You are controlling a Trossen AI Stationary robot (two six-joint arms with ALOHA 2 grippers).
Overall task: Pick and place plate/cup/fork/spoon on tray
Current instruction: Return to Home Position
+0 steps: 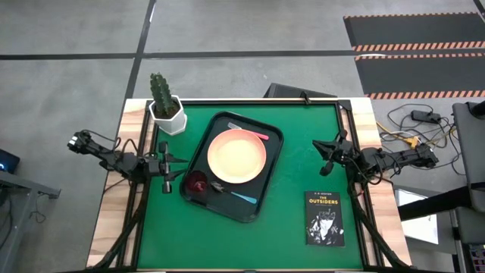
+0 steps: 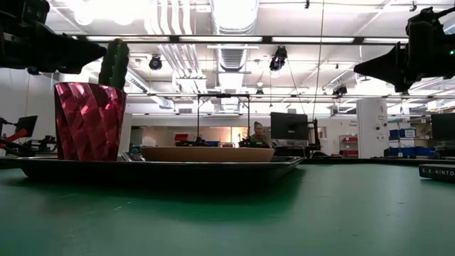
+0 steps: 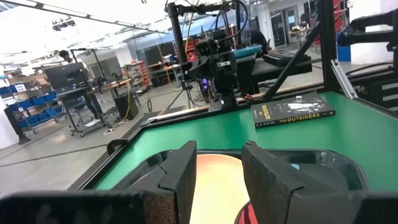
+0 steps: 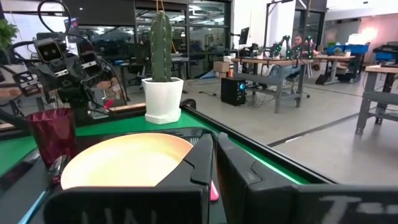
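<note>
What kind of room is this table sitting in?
Likely a robotics lab or workshop: exposed ceiling ducts, workbenches with equipment, and shelves of blue bins.

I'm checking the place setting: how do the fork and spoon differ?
The fork has a pink handle, the spoon a blue one. The spoon lies next to the cup; the fork lies across the plate from it. Both lie in the tray.

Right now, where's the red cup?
High view: the small dark red cup stands in the dark rectangular tray, left of the round peach-pink plate.
</note>
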